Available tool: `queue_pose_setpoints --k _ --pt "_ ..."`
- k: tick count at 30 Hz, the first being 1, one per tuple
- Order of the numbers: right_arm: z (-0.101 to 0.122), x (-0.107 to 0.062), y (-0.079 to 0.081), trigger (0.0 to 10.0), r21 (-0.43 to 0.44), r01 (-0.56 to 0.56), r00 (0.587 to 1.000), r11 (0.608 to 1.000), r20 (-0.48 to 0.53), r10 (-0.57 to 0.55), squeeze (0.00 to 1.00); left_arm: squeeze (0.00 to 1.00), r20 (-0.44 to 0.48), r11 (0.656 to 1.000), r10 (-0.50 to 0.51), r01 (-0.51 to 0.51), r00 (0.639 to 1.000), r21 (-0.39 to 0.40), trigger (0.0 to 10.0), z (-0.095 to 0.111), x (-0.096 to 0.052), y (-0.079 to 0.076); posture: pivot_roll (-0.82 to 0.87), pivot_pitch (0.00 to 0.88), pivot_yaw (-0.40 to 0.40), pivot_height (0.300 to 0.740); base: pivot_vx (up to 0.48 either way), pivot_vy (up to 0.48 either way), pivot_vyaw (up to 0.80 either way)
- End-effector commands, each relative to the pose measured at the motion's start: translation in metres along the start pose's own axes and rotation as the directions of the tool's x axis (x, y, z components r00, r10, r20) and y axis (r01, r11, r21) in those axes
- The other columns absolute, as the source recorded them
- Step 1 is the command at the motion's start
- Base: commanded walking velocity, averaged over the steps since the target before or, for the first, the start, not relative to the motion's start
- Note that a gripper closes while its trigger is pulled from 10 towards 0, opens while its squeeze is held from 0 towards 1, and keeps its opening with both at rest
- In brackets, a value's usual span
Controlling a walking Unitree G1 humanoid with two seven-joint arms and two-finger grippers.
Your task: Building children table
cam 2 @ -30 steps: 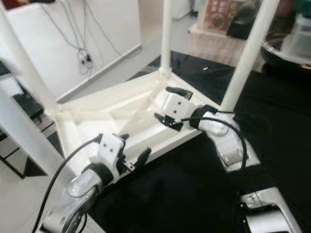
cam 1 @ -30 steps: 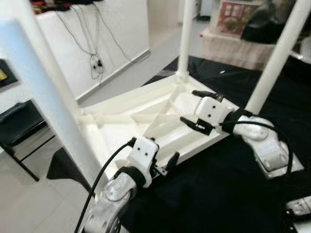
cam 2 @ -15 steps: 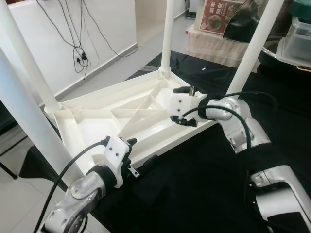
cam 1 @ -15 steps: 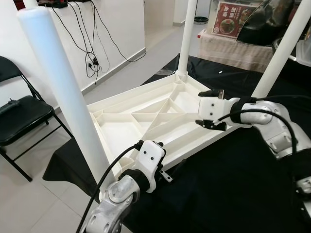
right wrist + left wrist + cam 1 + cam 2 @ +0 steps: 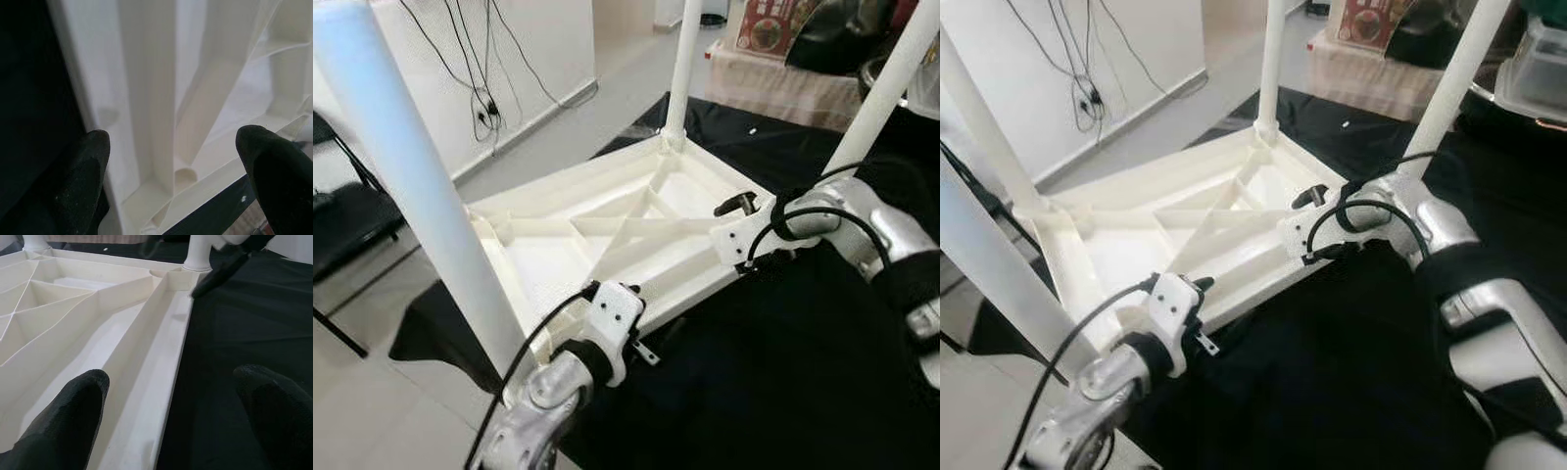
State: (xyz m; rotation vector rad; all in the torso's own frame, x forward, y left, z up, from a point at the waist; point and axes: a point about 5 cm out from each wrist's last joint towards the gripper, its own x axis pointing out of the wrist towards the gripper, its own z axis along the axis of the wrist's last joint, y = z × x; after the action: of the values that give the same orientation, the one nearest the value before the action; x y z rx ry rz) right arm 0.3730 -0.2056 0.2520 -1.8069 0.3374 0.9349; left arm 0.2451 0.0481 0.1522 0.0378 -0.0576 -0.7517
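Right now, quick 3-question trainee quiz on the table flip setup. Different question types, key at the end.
1. True or false: the white table top lies upside down on the black cloth, legs pointing up.
2. Which edge of the table top does the left claw straddle? A) the edge next to the black cloth B) the edge nearest the wall C) none, it hangs idle
3. Fill in: the right claw is open over the table top's ribbed ____.

Key: 1 true; 2 A; 3 underside.
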Motion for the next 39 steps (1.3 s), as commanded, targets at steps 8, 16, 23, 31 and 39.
queue_pose_setpoints --k 8,16,23,31,39 --pt "-0.015 -0.020 -0.019 10.0 0.042 -0.034 0.999 0.999 0.013 0.034 0.00 0.00 -0.024 1.000 0.005 -0.005 1.000 -0.012 10.0 -0.003 -0.004 0.001 0.03 0.174 -0.045 0.740 0.000 0.000 0.00" --pt "-0.025 -0.012 0.004 10.0 0.005 -0.209 0.975 0.978 -0.077 0.208 0.00 0.00 -0.024 1.000 0.006 -0.007 1.000 -0.009 10.0 -0.002 -0.004 0.003 0.03 0.172 -0.038 0.740 0.000 0.000 0.00" --pt "-0.014 0.012 0.021 10.0 -0.028 -0.248 0.967 0.968 -0.066 0.246 0.00 0.00 -0.024 1.000 0.008 -0.008 1.000 -0.009 10.0 -0.001 -0.004 0.002 0.03 0.173 -0.038 0.740 0.000 0.000 0.00" --pt "-0.004 0.028 0.021 10.0 -0.051 -0.229 0.971 0.972 -0.078 0.225 0.00 0.00 -0.024 1.000 0.008 -0.008 1.000 -0.008 10.0 -0.002 -0.004 0.002 0.03 0.176 -0.041 0.740 0.000 0.000 0.00" --pt "-0.006 0.033 0.029 10.0 -0.127 -0.325 0.938 0.937 -0.171 0.302 0.00 0.00 -0.021 1.000 0.011 -0.011 1.000 -0.008 10.0 -0.001 -0.003 0.002 0.03 0.178 -0.049 0.740 0.000 0.000 0.00"
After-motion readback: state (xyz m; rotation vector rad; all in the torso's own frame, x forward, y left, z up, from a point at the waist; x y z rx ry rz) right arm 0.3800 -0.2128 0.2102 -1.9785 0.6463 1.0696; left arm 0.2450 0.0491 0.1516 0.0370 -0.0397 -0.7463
